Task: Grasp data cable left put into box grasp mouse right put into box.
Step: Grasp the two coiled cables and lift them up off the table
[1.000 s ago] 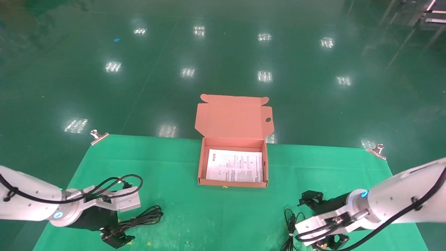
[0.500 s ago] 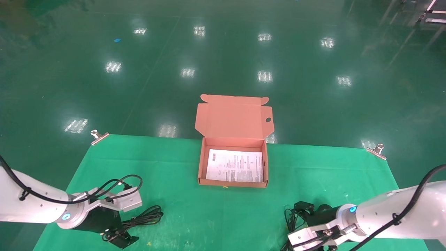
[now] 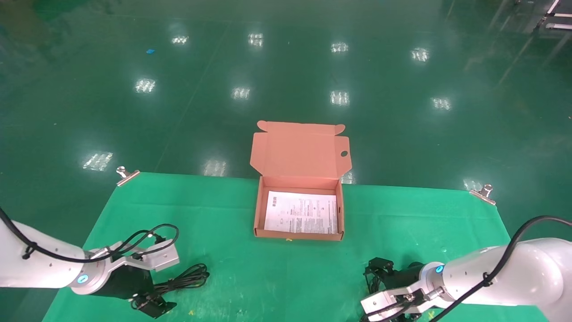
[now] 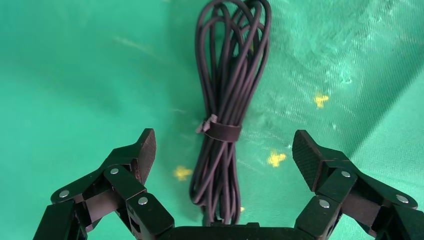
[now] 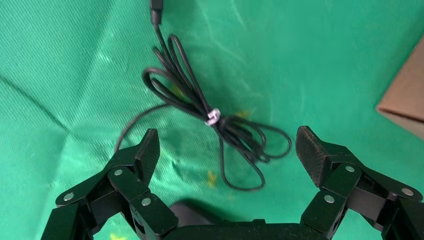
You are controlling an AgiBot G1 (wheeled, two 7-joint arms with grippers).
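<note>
Straddling the cable [image 4: 225, 115] for a grasp, the left gripper [image 4: 223, 150] is held wide open and empty; likewise the right gripper [image 5: 227, 147] above the mouse [image 5: 192, 212].

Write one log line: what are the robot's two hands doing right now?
left gripper: open over cable | right gripper: open above mouse and its cord | box: open, only paper inside

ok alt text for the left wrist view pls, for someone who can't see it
The left gripper hangs open over a green cloth, its two black fingers spread either side of the data cable. The cable is a black bundle of long loops bound at the middle by a tie, lying flat between the fingers, untouched.
</note>
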